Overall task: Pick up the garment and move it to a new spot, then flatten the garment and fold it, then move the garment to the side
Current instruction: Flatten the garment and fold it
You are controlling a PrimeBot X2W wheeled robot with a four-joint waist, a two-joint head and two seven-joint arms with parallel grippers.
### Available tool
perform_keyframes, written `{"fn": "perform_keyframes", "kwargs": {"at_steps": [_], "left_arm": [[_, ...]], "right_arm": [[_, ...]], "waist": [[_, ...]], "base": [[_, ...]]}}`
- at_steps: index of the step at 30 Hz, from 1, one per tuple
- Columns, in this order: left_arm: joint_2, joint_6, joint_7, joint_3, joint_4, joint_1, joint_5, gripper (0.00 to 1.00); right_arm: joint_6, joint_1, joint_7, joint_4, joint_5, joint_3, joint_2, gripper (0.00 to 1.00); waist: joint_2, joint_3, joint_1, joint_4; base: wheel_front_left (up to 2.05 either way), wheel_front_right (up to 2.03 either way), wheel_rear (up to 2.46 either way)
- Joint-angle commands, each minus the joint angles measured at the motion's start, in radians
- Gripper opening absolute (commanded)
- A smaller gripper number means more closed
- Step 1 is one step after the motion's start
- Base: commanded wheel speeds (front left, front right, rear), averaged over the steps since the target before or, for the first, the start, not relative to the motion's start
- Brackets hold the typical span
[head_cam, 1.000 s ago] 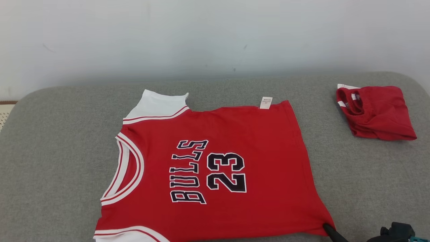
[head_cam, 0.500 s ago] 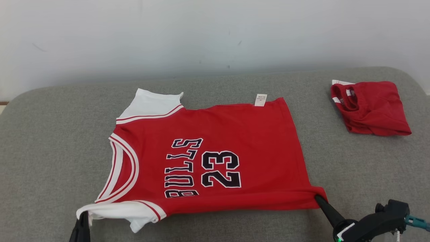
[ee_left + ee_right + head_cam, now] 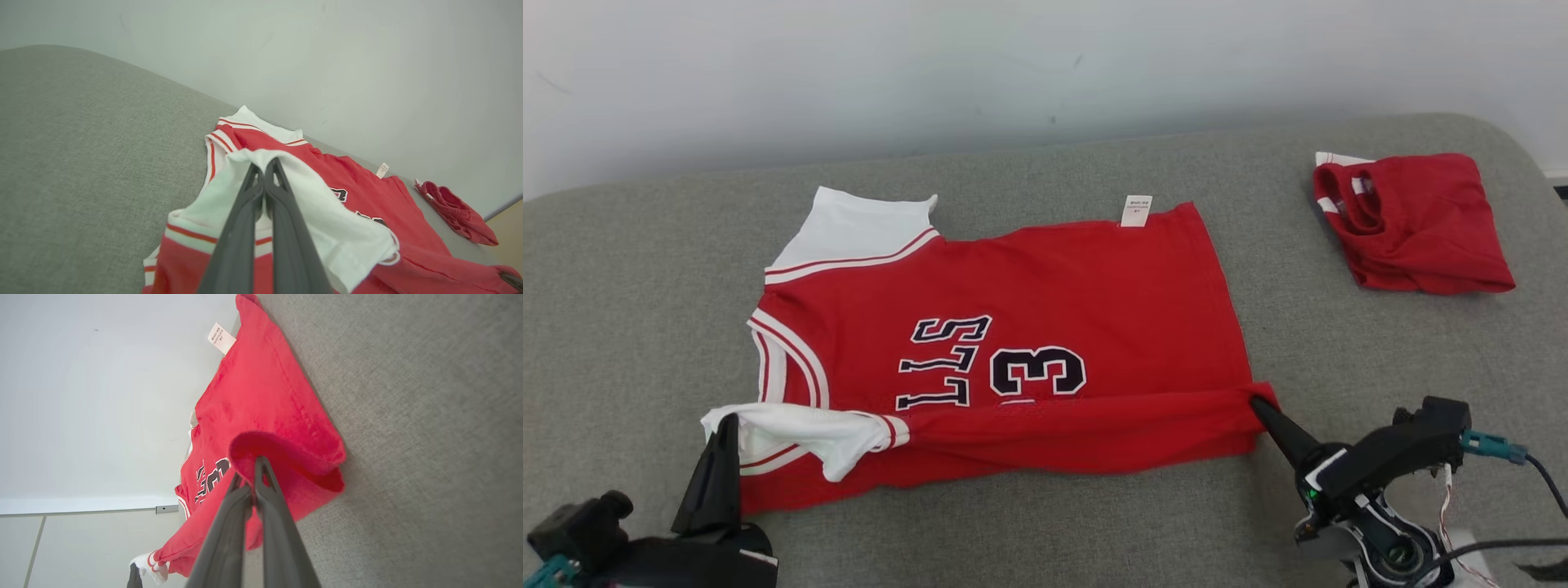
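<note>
Head view puts the red jersey (image 3: 1045, 286) spread on the grey upholstered surface (image 3: 629, 286), neck toward the robot's left and hem toward its right. Its near long edge is lifted and rolled over onto the printed front, hiding the lower part of the lettering. By my reading the fold step is in hand: the cloth looks flattened, and a first lengthwise fold is partway across.

The left tool (image 3: 725, 420) is pinched closed on the white shoulder panel (image 3: 800, 429) at the near neck end. In the left wrist view its two fingers press together with white cloth draped around the tips. The right tool (image 3: 1255, 402) is likewise clamped on the near hem corner (image 3: 1241, 392), and the right wrist view shows red fabric curling over its tips.

Next, both tools would need to carry the raised edge toward the far edge, level and in step so the crease runs straight, then lay it down before letting go. A second red garment (image 3: 1413, 224), folded, lies well apart at the far right.
</note>
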Motion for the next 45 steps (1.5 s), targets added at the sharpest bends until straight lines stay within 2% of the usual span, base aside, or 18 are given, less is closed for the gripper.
{"fn": "perform_keyframes", "kwargs": {"at_steps": [1, 11, 13, 14, 15, 16, 18, 19, 20, 21, 26, 30, 34, 37, 45], "left_arm": [[0.01, -0.009, 0.001, 0.0, 0.024, -0.022, -0.007, 0.0], [0.033, -0.025, -0.009, -0.042, 0.224, -0.157, -0.015, 0.0], [0.035, -0.027, -0.015, -0.051, 0.256, -0.176, -0.019, 0.0], [0.035, -0.029, -0.018, -0.056, 0.273, -0.184, -0.022, 0.0], [0.035, -0.03, -0.019, -0.061, 0.286, -0.19, -0.023, 0.0], [0.035, -0.031, -0.022, -0.066, 0.3, -0.196, -0.026, 0.0], [0.036, -0.031, -0.027, -0.079, 0.325, -0.206, -0.028, 0.0], [0.037, -0.032, -0.029, -0.084, 0.337, -0.211, -0.025, 0.29], [0.04, -0.031, -0.033, -0.09, 0.346, -0.215, -0.016, 0.69], [0.04, -0.031, -0.037, -0.094, 0.353, -0.217, -0.012, 1.0], [0.048, -0.031, -0.054, -0.099, 0.35, -0.202, 0.035, 1.0], [0.045, -0.012, -0.06, -0.073, 0.284, -0.161, 0.088, 1.0], [0.015, 0.01, -0.061, -0.007, 0.156, -0.071, 0.137, 1.0], [-0.005, 0.01, -0.061, 0.019, 0.09, -0.016, 0.166, 1.0], [-0.046, 0.014, -0.059, 0.059, 0.006, 0.081, 0.211, 1.0]], "right_arm": [[0.0, -0.024, -0.003, 0.016, -0.01, 0.001, 0.003, 0.0], [0.0, -0.177, -0.041, 0.185, -0.048, 0.011, 0.009, 0.0], [0.0, -0.2, -0.051, 0.216, -0.047, 0.021, 0.009, 0.11], [0.0, -0.209, -0.058, 0.231, -0.043, 0.027, 0.009, 0.34], [0.0, -0.219, -0.066, 0.241, -0.043, 0.035, 0.009, 0.75], [0.0, -0.227, -0.073, 0.252, -0.041, 0.042, 0.009, 1.0], [0.0, -0.238, -0.084, 0.266, -0.034, 0.054, 0.009, 1.0], [0.0, -0.243, -0.092, 0.269, -0.047, 0.062, 0.009, 1.0], [0.0, -0.246, -0.101, 0.268, -0.059, 0.069, 0.009, 1.0], [0.0, -0.244, -0.108, 0.265, -0.063, 0.073, 0.009, 1.0], [0.0, -0.209, -0.179, 0.206, -0.119, 0.101, -0.029, 1.0], [0.0, -0.165, -0.257, 0.127, -0.159, 0.138, -0.064, 1.0], [0.0, -0.099, -0.335, 0.051, -0.203, 0.185, -0.107, 1.0], [0.0, -0.066, -0.376, 0.013, -0.234, 0.209, -0.135, 1.0], [0.0, -0.015, -0.454, -0.026, -0.334, 0.248, -0.186, 1.0]], "waist": [[0.0, 0.018, -0.0001, -0.013], [0.0, 0.037, -0.0001, -0.013], [0.0, 0.036, -0.0001, -0.013], [0.0, 0.035, -0.0001, -0.012], [0.0, 0.034, -0.0001, -0.011], [0.0, 0.034, -0.0001, -0.011], [0.0, 0.032, -0.0001, -0.009], [0.0, 0.031, -0.0001, -0.008], [0.0, 0.029, -0.0001, -0.008], [0.0, 0.028, -0.0001, -0.007], [0.0, 0.018, -0.0001, -0.003], [0.0, 0.01, -0.0001, 0.001], [0.0, 0.004, -0.0001, 0.006], [0.0, 0.001, -0.0001, 0.012], [0.0, 0.001, -0.0001, 0.028]], "base": [[0.0, 0.0, 0.0], [0.0, 0.0, 0.0], [0.0, 0.0, 0.0], [0.0, 0.0, 0.0], [0.0, 0.0, 0.0], [0.0, 0.0, 0.0], [0.0, 0.0, 0.0], [0.0, 0.0, 0.0], [0.0, 0.0, 0.0], [0.0, 0.0, 0.0], [0.0, 0.0, 0.0], [0.0, 0.0, 0.0], [0.0, 0.0, 0.0], [0.0, 0.0, 0.0], [0.0, 0.0, 0.0]]}}
